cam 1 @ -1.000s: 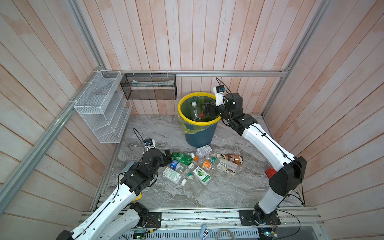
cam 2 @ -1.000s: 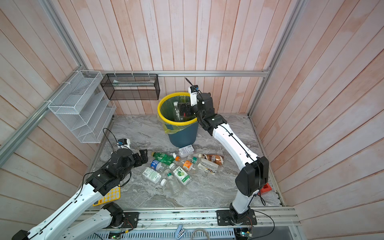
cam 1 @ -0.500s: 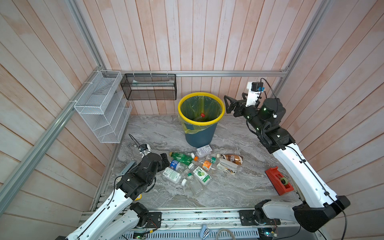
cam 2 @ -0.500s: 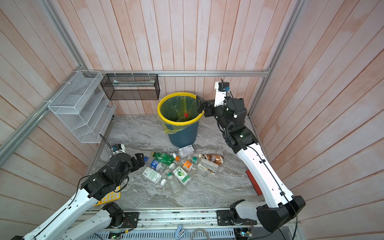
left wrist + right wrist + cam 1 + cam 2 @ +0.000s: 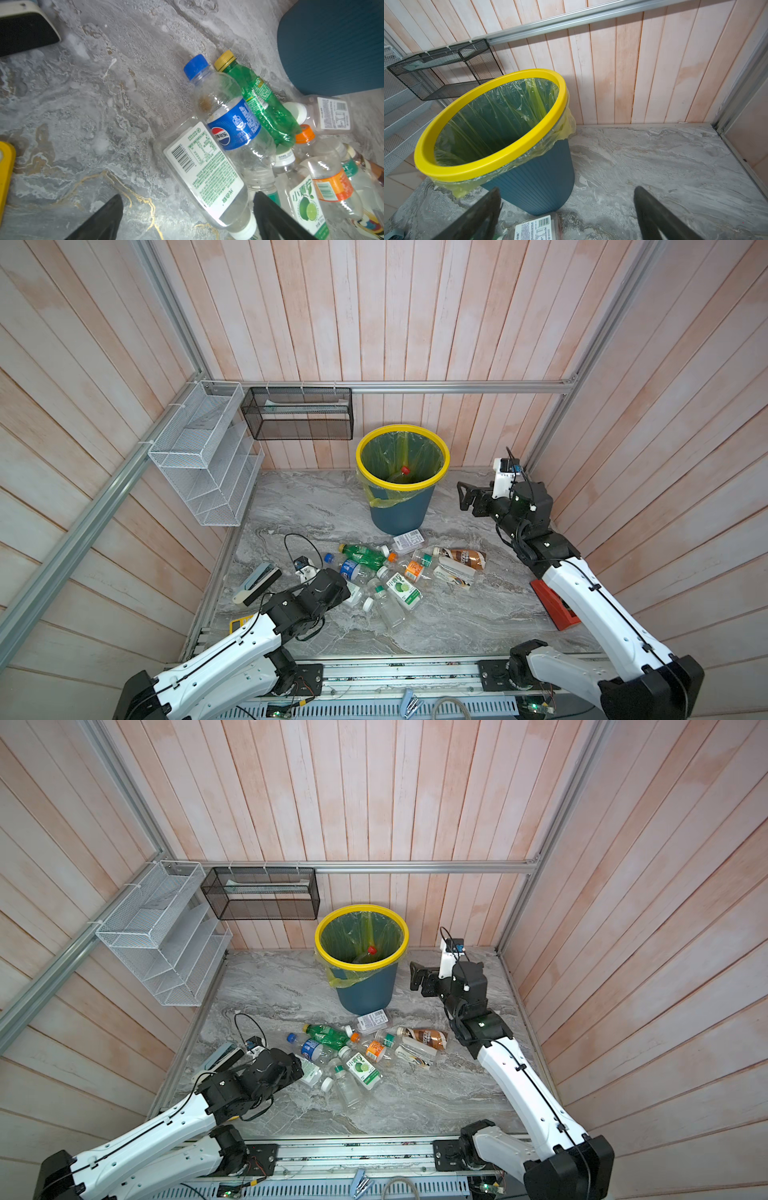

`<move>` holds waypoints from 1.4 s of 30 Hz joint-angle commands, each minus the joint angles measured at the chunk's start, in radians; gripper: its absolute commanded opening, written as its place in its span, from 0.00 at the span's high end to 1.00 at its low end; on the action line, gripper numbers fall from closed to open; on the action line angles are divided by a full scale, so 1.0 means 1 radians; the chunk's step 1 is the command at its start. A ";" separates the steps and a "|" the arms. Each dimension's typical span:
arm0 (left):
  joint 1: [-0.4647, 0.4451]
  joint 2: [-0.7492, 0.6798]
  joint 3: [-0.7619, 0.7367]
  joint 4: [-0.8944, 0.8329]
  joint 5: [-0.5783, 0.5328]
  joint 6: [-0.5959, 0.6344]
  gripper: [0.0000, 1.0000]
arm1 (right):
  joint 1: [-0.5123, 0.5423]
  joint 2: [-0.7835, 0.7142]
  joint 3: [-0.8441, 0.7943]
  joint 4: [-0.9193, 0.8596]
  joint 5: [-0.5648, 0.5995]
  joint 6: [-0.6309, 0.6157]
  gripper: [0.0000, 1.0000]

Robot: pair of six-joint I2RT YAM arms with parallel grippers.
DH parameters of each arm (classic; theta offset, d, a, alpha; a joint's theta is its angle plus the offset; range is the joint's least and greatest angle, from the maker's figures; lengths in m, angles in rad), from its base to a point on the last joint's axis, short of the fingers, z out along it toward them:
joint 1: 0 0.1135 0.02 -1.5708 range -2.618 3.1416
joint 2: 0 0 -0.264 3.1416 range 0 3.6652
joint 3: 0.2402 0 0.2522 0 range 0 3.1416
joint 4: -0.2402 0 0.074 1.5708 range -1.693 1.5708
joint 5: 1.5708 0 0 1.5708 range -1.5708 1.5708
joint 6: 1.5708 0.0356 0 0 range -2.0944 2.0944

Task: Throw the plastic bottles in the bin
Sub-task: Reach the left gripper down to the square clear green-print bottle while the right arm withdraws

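Firstly, plastic bottles [image 5: 401,589]: a loose heap lying on their sides mid-table, just on the near side of the bin [image 5: 399,512]. Among them are a green bottle [image 5: 363,554] with a yellow cap, a blue-labelled bottle [image 5: 348,568] touching it, an orange-labelled bottle [image 5: 413,570], and a brown bottle [image 5: 463,558] at the heap's right edge. One red-capped bottle [image 5: 405,469] lies inside the bin, on the yellow-green liner.

Bin: round, dark teal, yellow rim, upright at the far middle of the table.

Left gripper [image 5: 188,196]: low over the heap's left end, jaws spread wide to either side of a clear white-labelled bottle [image 5: 205,170]. I cannot tell whether they touch it.

Right gripper [image 5: 467,497]: beside the bin on its right, jaws apart, nothing in them.

Marble tabletop [image 5: 457,614]: carries all of the above.

White wire rack [image 5: 203,464]: on the left wall.

Black mesh basket [image 5: 299,418]: on the far wall, left of the bin.

Red object [image 5: 555,605]: at the table's right edge.

Yellow tray [image 5: 239,622]: near left, partly under the left arm.
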State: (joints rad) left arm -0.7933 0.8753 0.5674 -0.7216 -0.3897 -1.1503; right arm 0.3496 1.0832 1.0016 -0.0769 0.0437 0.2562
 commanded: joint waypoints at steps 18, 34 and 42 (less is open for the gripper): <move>-0.004 0.338 0.093 0.185 0.086 0.064 0.02 | -0.140 -0.219 -0.308 -0.025 0.045 0.073 0.01; 0.004 0.418 0.073 0.160 0.095 0.070 0.03 | -0.204 -0.210 -0.348 0.009 -0.017 0.071 0.01; 0.071 0.363 0.028 0.151 0.105 0.103 0.09 | -0.210 -0.209 -0.349 0.010 -0.029 0.077 0.01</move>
State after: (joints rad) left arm -0.7452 1.2701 0.6270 -0.5526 -0.2909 -1.0760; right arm 0.1467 0.8738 0.6643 -0.0818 0.0277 0.3229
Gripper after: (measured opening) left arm 0.912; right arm 0.993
